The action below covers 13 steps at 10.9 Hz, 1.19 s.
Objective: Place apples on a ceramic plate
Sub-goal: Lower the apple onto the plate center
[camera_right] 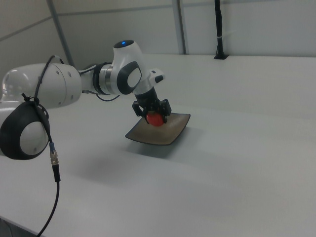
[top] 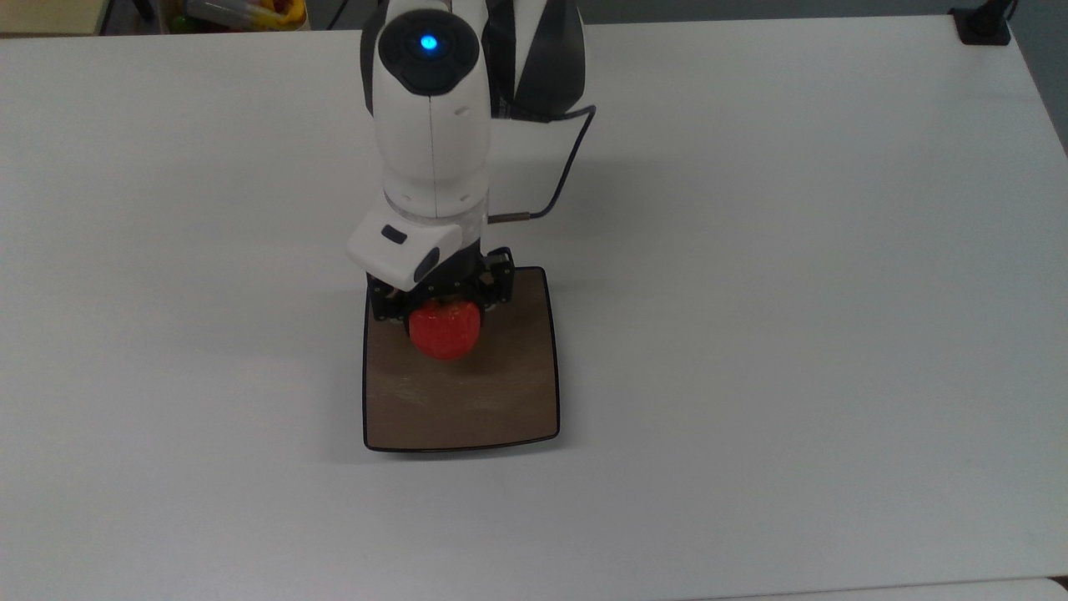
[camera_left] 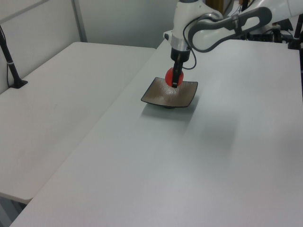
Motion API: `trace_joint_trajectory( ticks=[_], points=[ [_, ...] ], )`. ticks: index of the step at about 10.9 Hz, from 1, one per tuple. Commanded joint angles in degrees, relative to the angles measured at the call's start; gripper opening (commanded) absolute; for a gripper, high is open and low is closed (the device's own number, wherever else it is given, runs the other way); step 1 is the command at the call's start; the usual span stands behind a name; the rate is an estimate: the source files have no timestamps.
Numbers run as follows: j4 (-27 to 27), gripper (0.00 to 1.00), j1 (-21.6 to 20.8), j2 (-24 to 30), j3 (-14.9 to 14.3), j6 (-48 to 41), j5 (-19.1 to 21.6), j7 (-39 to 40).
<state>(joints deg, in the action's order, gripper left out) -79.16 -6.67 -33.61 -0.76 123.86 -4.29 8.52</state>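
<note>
Near edge of the plate (top: 467,417) lies bare, just ahead of the fingers (top: 440,310). Apple (top: 445,329) sits clamped between them, hanging low above the plate's far half, lined up for a gentle set-down rather than a drop. The right view shows the plate's raised corners and the apple close above the dip; the top view hides that gap. Beyond, white desk (top: 793,250).

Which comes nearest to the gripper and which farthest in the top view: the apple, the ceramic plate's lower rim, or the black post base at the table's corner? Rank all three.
1. The apple, held in the gripper over the plate's upper part.
2. The ceramic plate's lower rim, below the gripper in the top view.
3. The black post base, at the top view's upper right table corner.
</note>
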Motion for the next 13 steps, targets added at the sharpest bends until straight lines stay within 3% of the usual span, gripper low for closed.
trace_joint_trajectory(
  ticks=[1, 10, 13],
  points=[
    [1.38, 0.18, -1.06, -2.86, -0.38, 3.74, 0.25, -3.24],
    [-0.64, 0.91, -2.21, -4.45, -0.38, 7.01, -1.25, -6.32],
    [-0.73, 1.0, -2.21, -4.45, -0.38, 7.01, -2.39, -6.32]
  ],
)
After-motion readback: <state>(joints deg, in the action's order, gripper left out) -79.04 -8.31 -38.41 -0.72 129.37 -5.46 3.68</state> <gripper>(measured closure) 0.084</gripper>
